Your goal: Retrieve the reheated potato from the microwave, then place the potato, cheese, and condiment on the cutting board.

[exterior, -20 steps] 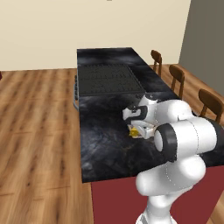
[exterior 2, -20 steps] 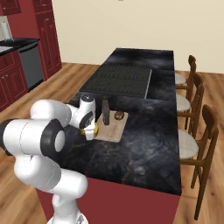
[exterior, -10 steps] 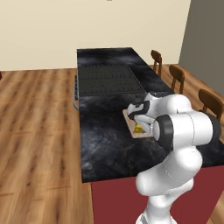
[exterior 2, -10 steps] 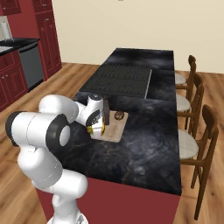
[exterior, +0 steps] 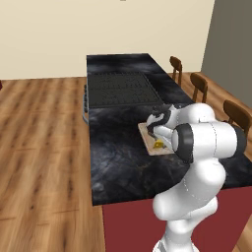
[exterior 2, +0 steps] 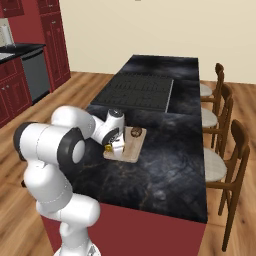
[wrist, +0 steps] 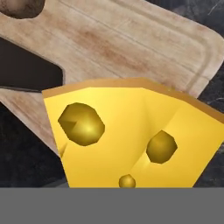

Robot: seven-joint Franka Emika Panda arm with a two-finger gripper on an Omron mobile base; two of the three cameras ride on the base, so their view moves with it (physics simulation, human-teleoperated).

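Note:
A yellow cheese point(wrist: 135, 135) wedge with round holes hangs close before the hand camera, over the near corner of the light wooden cutting board point(wrist: 127, 48). My gripper point(exterior: 156, 140) is shut on the cheese point(exterior: 159, 145), low at the board's point(exterior: 147, 133) front end. From the right, the gripper point(exterior 2: 111, 146) hovers at the board's point(exterior 2: 134, 150) left near corner, and a brown potato point(exterior 2: 136, 132) lies on its far end. The potato point(wrist: 19, 6) also peeks in at the hand view's top left. My hand hides the condiment from the base cameras. The microwave is out of view.
A dark ridged cooktop point(exterior: 119, 88) sits in the black island counter point(exterior: 118, 162) beyond the board. Wooden chairs point(exterior 2: 225, 125) line the island's right side. Dark red cabinets point(exterior 2: 50, 45) stand at the far left. A dark shape point(wrist: 26, 70) crosses the board; it is the condiment.
My gripper has carried the cheese a short way from the counter beside the board to over the board's near corner, and the arm has stretched forward with it.

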